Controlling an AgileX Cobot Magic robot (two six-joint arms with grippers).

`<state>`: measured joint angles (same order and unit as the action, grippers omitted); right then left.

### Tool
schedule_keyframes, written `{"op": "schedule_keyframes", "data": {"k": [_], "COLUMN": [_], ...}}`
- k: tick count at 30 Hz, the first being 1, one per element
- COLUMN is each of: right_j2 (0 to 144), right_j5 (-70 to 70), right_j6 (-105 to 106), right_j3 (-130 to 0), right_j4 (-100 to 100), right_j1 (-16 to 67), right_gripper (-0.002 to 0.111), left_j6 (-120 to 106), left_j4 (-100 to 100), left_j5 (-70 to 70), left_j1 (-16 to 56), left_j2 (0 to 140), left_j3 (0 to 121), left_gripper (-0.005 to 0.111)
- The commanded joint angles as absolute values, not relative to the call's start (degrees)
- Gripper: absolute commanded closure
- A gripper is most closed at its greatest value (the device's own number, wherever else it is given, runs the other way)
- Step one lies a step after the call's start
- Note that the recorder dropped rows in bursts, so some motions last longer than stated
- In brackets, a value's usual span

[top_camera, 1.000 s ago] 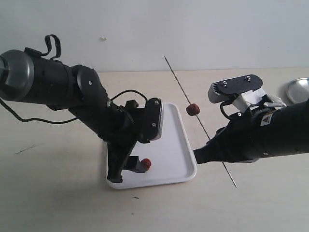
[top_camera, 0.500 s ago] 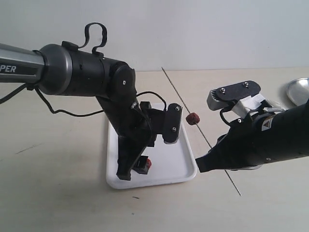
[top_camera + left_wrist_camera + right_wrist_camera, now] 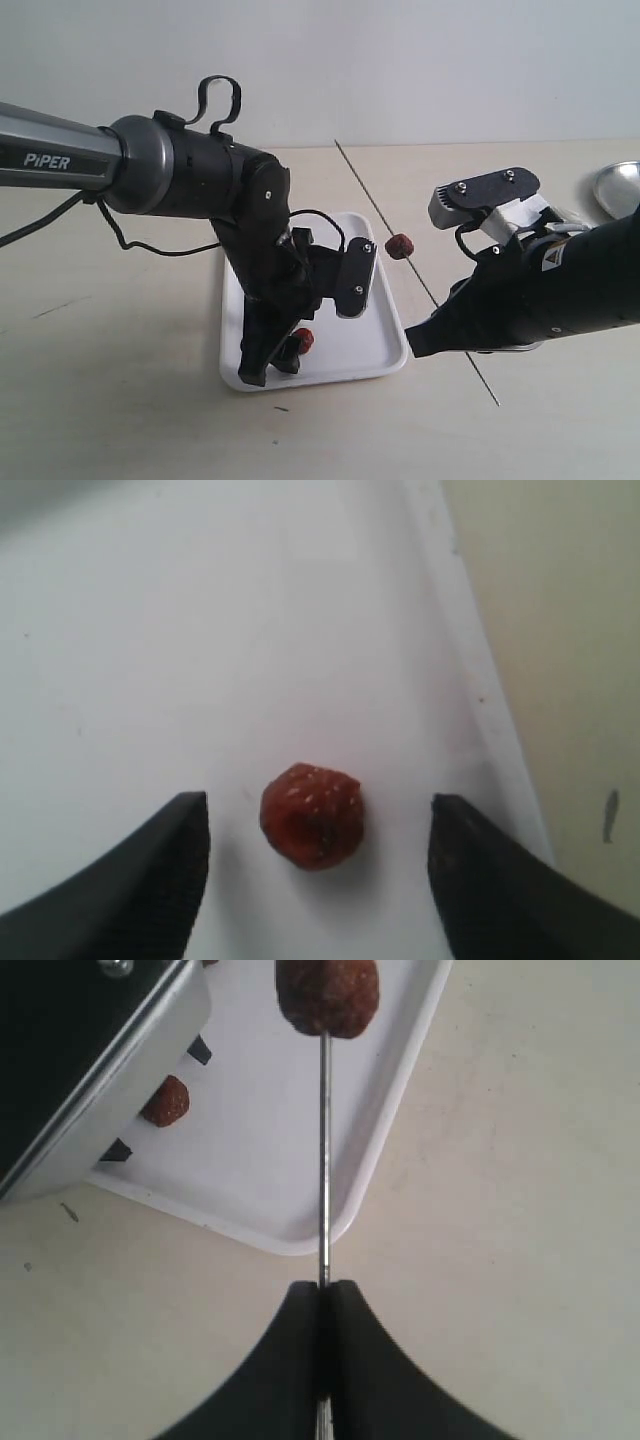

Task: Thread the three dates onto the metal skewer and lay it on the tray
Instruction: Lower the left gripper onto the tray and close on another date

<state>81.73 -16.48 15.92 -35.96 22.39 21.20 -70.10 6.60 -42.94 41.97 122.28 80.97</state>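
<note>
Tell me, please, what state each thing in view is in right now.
tray: flat on the table.
loose date: lying on the tray, unthreaded.
metal skewer: held slanted.
threaded date: pierced, partway along the metal skewer.
left gripper: open, jaws either side of the loose date, not touching it.
right gripper: shut on the metal skewer.

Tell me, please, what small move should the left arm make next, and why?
Probably close the left end effector on the loose date: it lies on the tray between the open fingers, untouched. The right end effector holds the skewer with one threaded date.
</note>
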Motion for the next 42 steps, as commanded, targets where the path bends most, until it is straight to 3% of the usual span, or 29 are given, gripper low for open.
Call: {"op": "schedule_keyframes", "data": {"k": [1, 8, 13, 23, 29, 42], "right_j2": [81.3, 81.3, 81.3, 81.3, 81.3, 81.3], "right_j5": [-16.4, -16.4, -16.4, -16.4, -16.4, -16.4], "right_j6": [15.8, 15.8, 15.8, 15.8, 15.8, 15.8], "right_j3": [-35.8, -35.8, -35.8, -35.8, -35.8, -35.8], "right_j4": [21.9, 21.9, 22.0, 22.0, 22.1, 22.1], "right_j1": [20.9, 20.9, 20.9, 20.9, 20.9, 20.9], "right_gripper": [0.108, 0.108, 0.108, 0.108, 0.108, 0.108], "left_j6": [-69.7, -69.7, -69.7, -69.8, -69.8, -69.8], "left_j4": [6.6, 6.6, 6.6, 6.6, 6.6, 6.6], "left_j5": [-41.7, -41.3, -41.0, -41.1, -41.4, -41.6], "left_j1": [42.2, 42.2, 42.2, 42.2, 42.2, 42.2], "left_j2": [122.4, 122.6, 122.6, 122.6, 122.6, 122.6], "left_j3": [81.4, 81.4, 81.4, 81.4, 81.4, 81.4], "left_gripper": [0.047, 0.047, 0.059, 0.060, 0.071, 0.072]}}
